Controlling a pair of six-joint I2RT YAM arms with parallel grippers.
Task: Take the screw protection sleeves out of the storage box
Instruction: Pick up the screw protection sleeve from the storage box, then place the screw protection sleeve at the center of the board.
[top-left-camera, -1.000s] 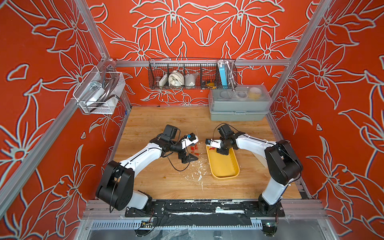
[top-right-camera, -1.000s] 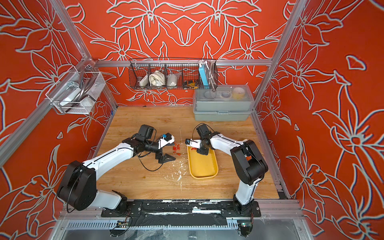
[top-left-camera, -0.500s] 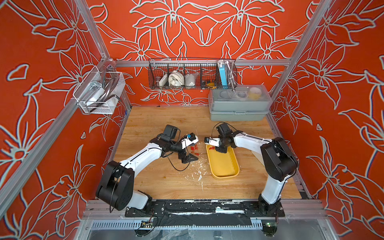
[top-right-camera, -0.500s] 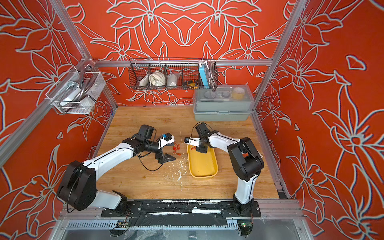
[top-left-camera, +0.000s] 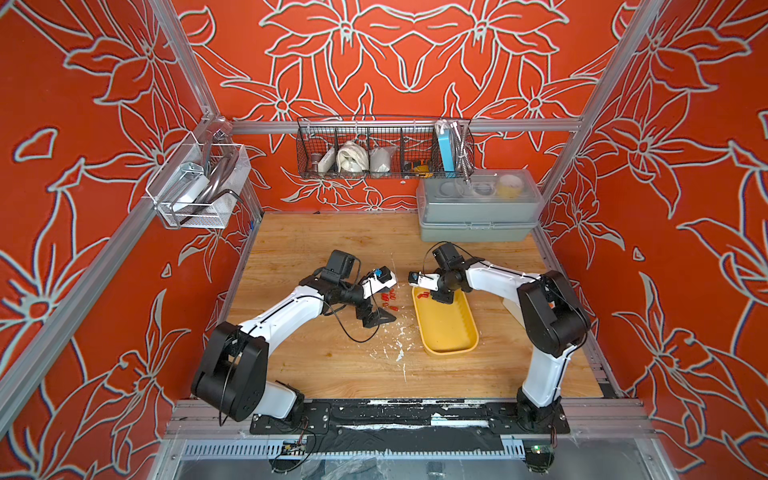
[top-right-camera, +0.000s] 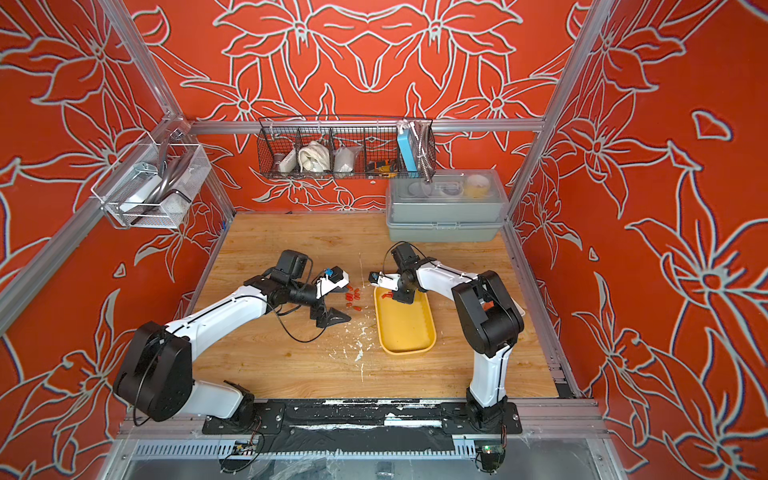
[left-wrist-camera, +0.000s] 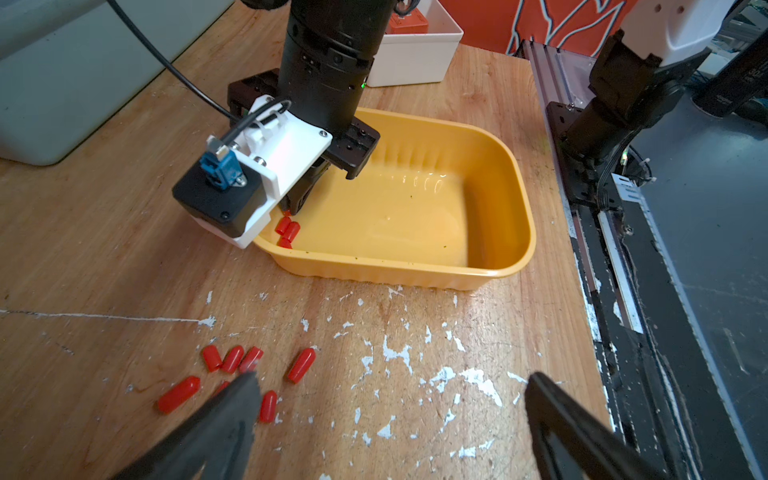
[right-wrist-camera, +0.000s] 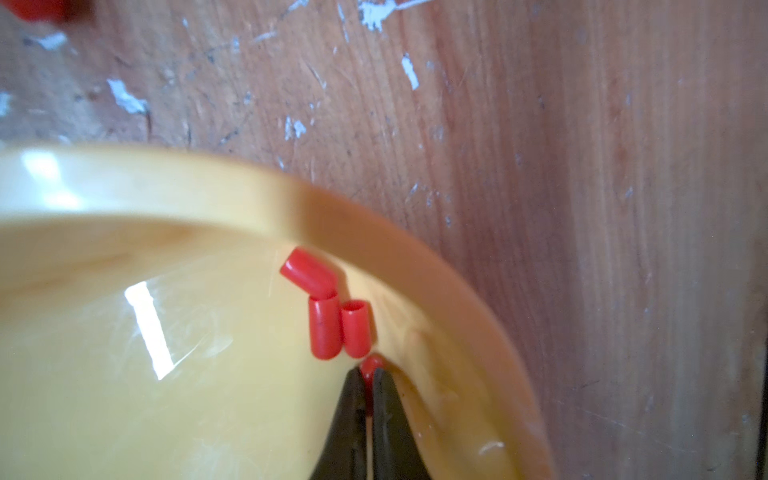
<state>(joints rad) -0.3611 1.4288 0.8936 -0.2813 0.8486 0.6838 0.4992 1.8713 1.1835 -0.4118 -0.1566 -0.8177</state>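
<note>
The yellow storage box (top-left-camera: 448, 330) (top-right-camera: 405, 328) lies on the wooden table right of centre. In its far left corner lie three red screw protection sleeves (right-wrist-camera: 324, 328) (left-wrist-camera: 289, 230). A further sleeve (right-wrist-camera: 370, 366) sits pinched between the tips of my right gripper (right-wrist-camera: 368, 380), which is shut on it right at the box wall (right-wrist-camera: 166, 178). Several more sleeves (left-wrist-camera: 232, 359) (top-left-camera: 388, 298) (top-right-camera: 353, 298) lie on the wood left of the box. My left gripper (left-wrist-camera: 392, 378) (top-left-camera: 376, 318) hovers open beside them, with nothing between its fingers.
A grey lidded box (top-left-camera: 478, 208) stands at the back right under a wire basket (top-left-camera: 384, 147). A white dish (left-wrist-camera: 411, 54) with an orange-red block (left-wrist-camera: 409, 23) sits to the right of the storage box. White paint flecks (left-wrist-camera: 395, 353) mark the wood. The metal rail (left-wrist-camera: 602, 249) runs along the table's edge.
My right gripper has closed on a sleeve in the box's corner, and that arm has shifted slightly. The left arm has stayed still.
</note>
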